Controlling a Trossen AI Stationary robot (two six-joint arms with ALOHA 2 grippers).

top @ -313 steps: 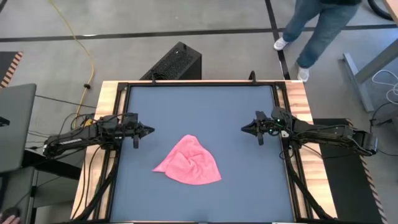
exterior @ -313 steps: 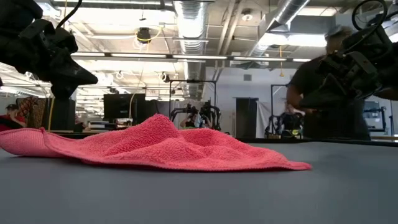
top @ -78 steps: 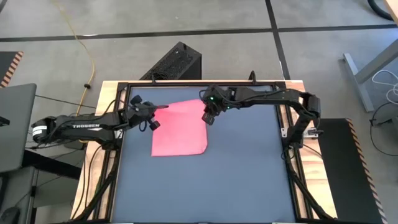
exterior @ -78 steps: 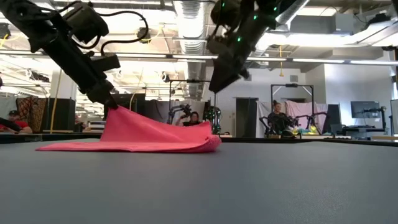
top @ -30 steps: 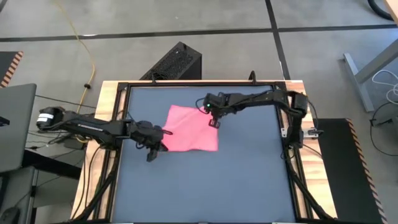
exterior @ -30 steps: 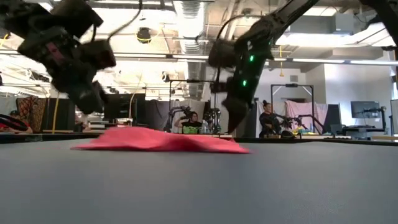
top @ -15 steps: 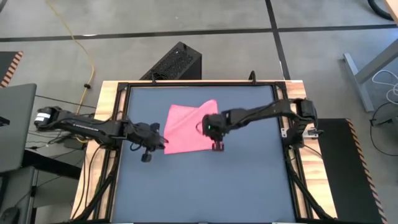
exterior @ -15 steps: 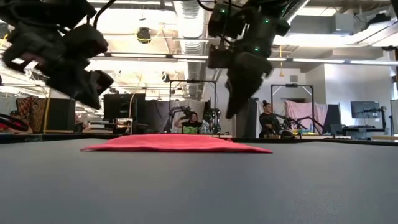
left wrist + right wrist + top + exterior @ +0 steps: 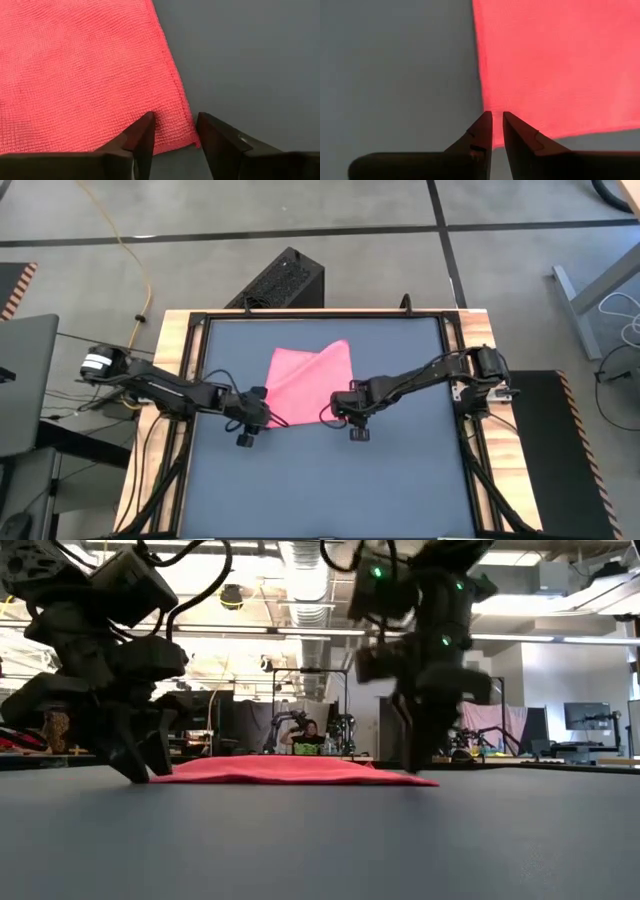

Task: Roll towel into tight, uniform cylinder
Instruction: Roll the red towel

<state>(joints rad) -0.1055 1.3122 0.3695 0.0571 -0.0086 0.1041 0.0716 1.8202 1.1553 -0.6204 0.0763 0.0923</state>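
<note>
The pink towel (image 9: 312, 383) lies spread flat on the dark table (image 9: 400, 480), a little to the far side of its middle. My left gripper (image 9: 262, 418) stands open at the towel's near left corner. In the left wrist view one finger (image 9: 142, 135) is over the cloth and the other (image 9: 215, 140) over bare table. My right gripper (image 9: 340, 412) is down at the near right corner, its fingers a narrow gap apart (image 9: 497, 122) over the cloth. In the low view both grippers (image 9: 145, 772) (image 9: 412, 768) reach down to table height. My left gripper comes from above, pointing down, astride the towel's side edge at the near left corner (image 9: 189, 136). Whether its tips touch the cloth I cannot tell. My right gripper points down over the near right corner (image 9: 492, 107). Whether it touches the flat cloth I cannot tell either.
A black box (image 9: 285, 280) stands on the floor beyond the table's far edge. A laptop (image 9: 25, 380) sits off to the left. Wooden rails and a black frame (image 9: 452, 360) border the table. Bare tabletop stretches toward the near edge. People show in the room behind (image 9: 312, 732).
My right gripper has gone from the towel's far right part toward the near edge and come down at the near right corner. My left gripper has dropped to the table at the near left corner and opened. The towel has settled flat, its far right corner spread out.
</note>
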